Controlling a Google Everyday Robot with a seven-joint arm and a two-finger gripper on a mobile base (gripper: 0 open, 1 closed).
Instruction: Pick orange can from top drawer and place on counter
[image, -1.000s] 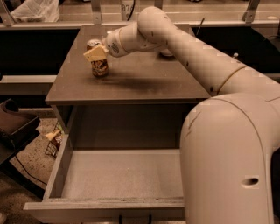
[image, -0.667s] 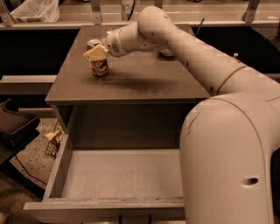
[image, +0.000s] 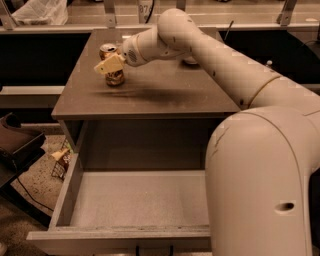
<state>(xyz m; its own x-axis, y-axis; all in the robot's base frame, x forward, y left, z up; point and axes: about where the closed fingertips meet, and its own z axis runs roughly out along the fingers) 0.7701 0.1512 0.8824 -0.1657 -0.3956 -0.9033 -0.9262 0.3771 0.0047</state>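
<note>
The orange can (image: 114, 77) stands upright on the counter (image: 150, 95), near its far left corner, silver top showing. My gripper (image: 110, 64) is at the can at mid height, reaching in from the right, and covers part of its side. The top drawer (image: 135, 200) is pulled open below the counter, and its pale speckled floor shows nothing on it. My arm's large pale body (image: 265, 175) hides the drawer's right end.
A small bowl-like object (image: 190, 60) sits on the counter behind my arm. A white plastic bag (image: 40, 12) lies on the back ledge. A snack packet (image: 61, 161) lies on the floor left of the drawer, beside a dark bin (image: 17, 145).
</note>
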